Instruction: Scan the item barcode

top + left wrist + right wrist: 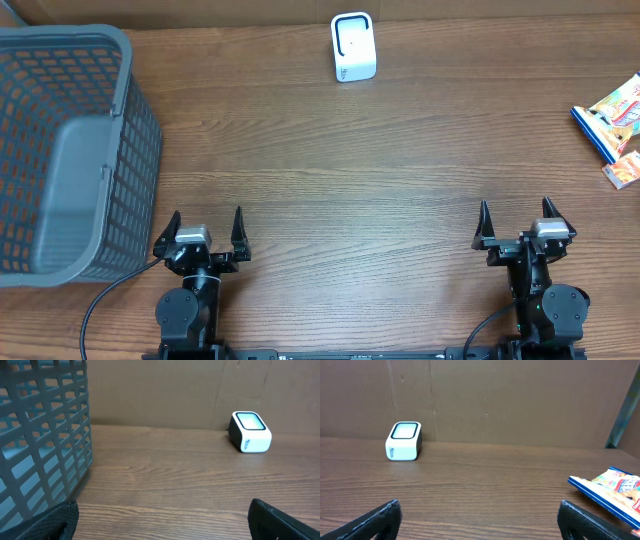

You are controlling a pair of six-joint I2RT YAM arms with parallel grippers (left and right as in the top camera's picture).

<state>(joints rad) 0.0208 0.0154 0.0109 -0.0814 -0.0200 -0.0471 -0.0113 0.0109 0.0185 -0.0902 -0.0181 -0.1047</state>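
White scanner point(353, 47) at the table's point(350, 180) far edge; we see the snack packet point(608, 120) well right of it. Spread apart and empty: left claw point(207, 216), right claw point(515, 208), both on its near side.

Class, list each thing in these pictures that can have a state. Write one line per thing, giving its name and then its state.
Left tool: open, holding nothing.
Right tool: open, holding nothing.
Basket: upright, nothing visible inside.
Scanner: standing upright, nothing held in front of it.
Snack packet: lying flat at the far right, untouched, partly cut off by the picture's edge.
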